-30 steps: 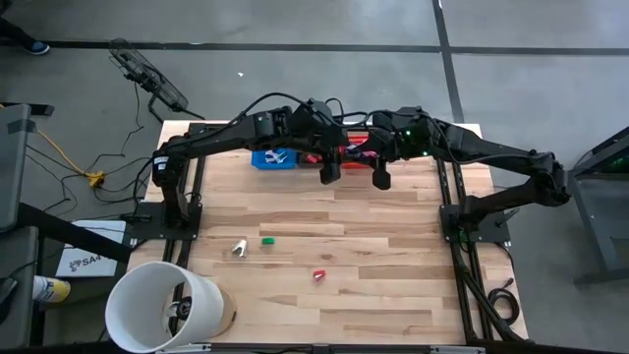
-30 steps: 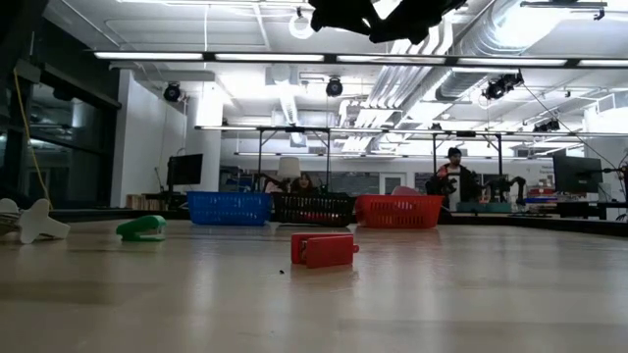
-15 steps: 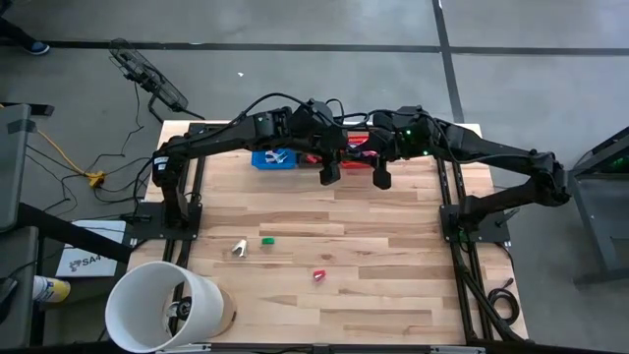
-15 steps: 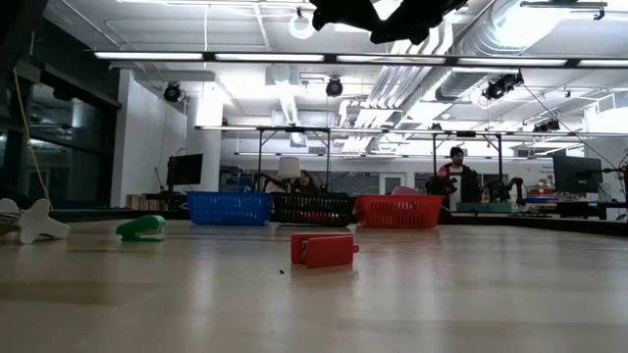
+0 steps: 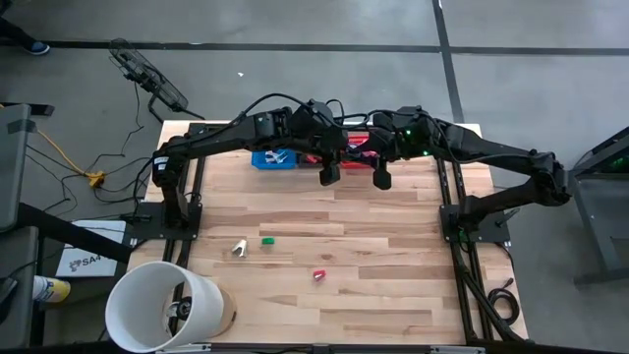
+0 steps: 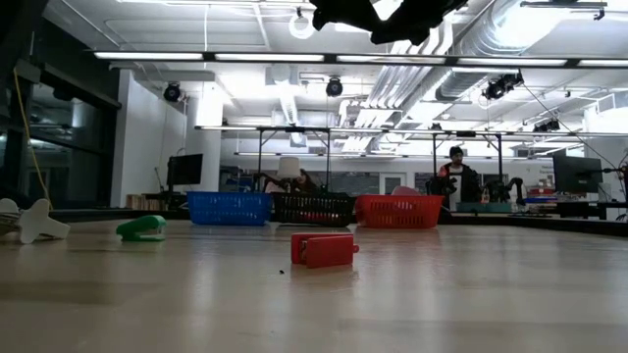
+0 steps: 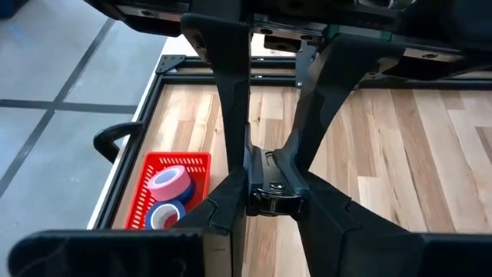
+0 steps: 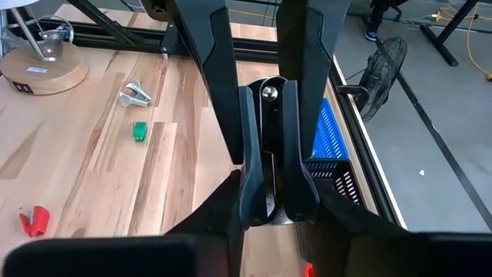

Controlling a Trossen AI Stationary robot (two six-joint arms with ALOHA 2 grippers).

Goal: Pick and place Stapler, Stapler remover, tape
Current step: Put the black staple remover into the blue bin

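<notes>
Roughly left to right, from the high view. White cylinder (image 5: 157, 305) stands at the near left corner of the table (image 5: 393, 295).

Stapler remover (image 5: 239, 248): pale, lies on the table left of centre. In the right wrist view its two wings splay out from one end.

Green stapler (image 5: 266, 239): just beside the remover, on its right, not touching it. In the low view its long axis runs across the picture and it lies flat on its base. Which end is the nose cannot be told.

Blue basket (image 5: 272, 159): at the far edge of the table, with a pale item inside.

Small red stapler-like piece (image 5: 318, 275): alone, nearer the front edge than the green stapler and well apart from it. In the low view it lies flat, long axis across the picture.

Left gripper (image 5: 328, 172): hangs above the table just in front of the baskets. Apart or together: slightly apart.

Red basket (image 7: 146, 192): right of the blue one. It holds a pink tape roll (image 7: 173, 179) and a blue tape roll (image 7: 164, 214), both lying flat with open centres up and touching each other.

Right gripper (image 5: 380, 177): hangs in front of the red basket, near the left gripper. Apart or together: slightly apart.
</notes>
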